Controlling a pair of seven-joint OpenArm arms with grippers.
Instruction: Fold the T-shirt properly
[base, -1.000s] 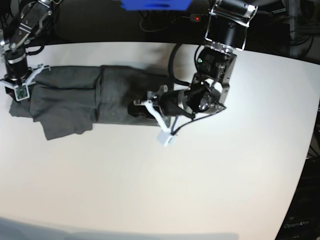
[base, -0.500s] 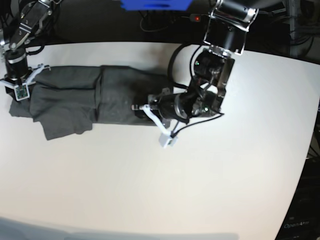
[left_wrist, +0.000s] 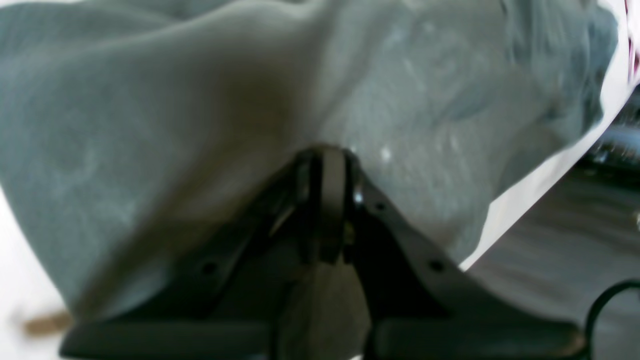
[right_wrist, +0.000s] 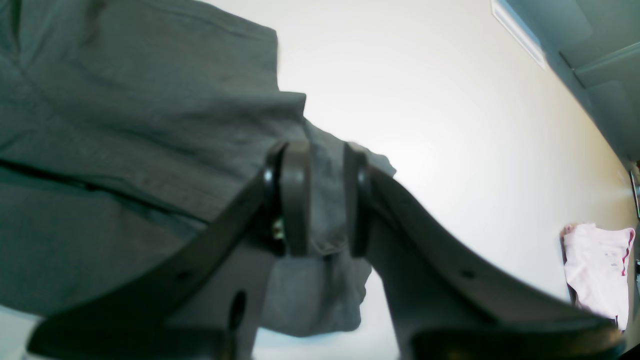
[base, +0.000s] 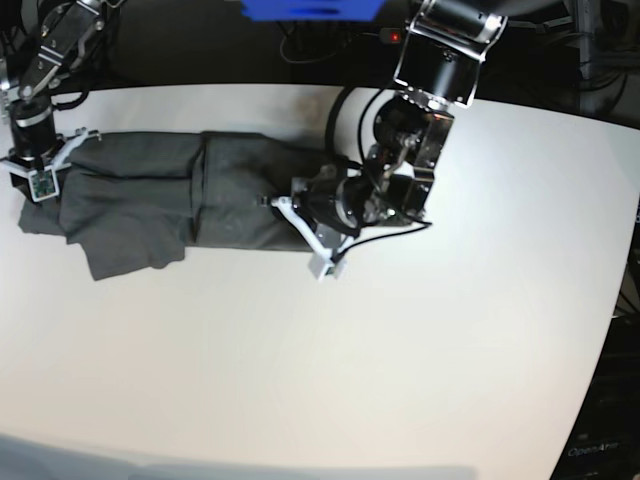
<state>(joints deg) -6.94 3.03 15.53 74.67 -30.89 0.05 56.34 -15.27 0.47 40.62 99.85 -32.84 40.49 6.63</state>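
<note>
Base view, left to right: we see the right gripper (right_wrist: 325, 150) at the far left, over the spread end of the dark grey T-shirt (base: 245, 200); the right wrist view shows its fingertips apart. The shirt lies across the far part of the white table (base: 300, 370), wrinkled and loosely layered at left, a flatter rectangle toward the middle. Over that rectangle's right end we find the left gripper (left_wrist: 325, 155), fingertips together; we cannot tell whether it touches the fabric.
</note>
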